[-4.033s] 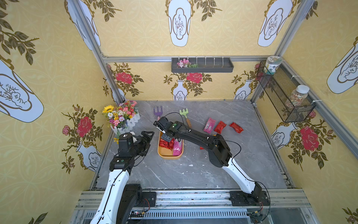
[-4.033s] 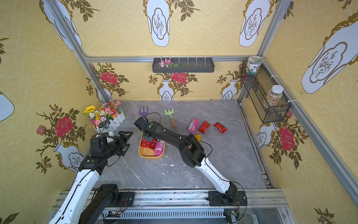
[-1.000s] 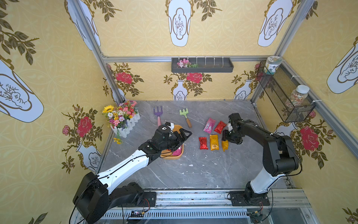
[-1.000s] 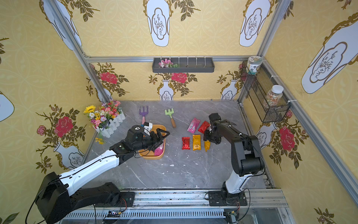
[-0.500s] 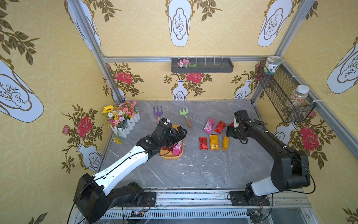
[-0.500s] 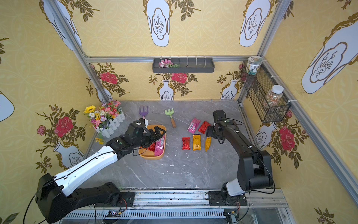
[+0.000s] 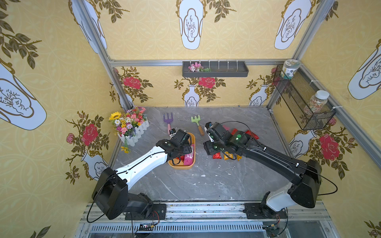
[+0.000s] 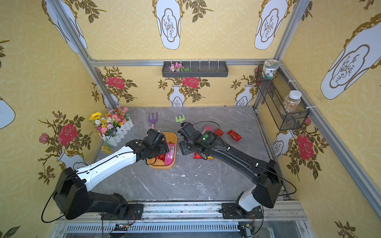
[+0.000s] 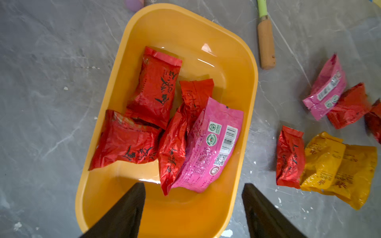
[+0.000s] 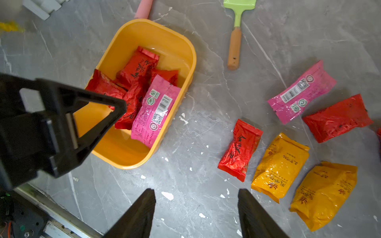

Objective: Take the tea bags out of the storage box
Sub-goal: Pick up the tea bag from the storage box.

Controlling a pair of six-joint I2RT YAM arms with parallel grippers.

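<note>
The task was judged to be roughly half done. Six tea bags (image 10: 240,148) were found laid out on the grey table (image 10: 206,99), clear of the storage box (image 9: 181,24): one pink sachet (image 10: 301,90), two golden sachets (image 10: 280,164) side by side, and three red ones, among them an outlying red sachet (image 8: 234,135) shown clearly in a top view. Inside the box a heap was left: another pink sachet (image 9: 208,144), label up, was leaned on what were taken to be four red sachets (image 9: 154,86), overlapped so that the count could not be made certain. The left gripper (image 9: 193,184) was held above the box's bare end, jaws parted, with nothing between them and no bag touched. The right gripper (image 10: 195,189) was likewise spread and empty, poised over bare table between the box and the laid-out bags. About five removals were therefore reckoned outstanding, the pink bag on top being the easiest to reach.
</note>
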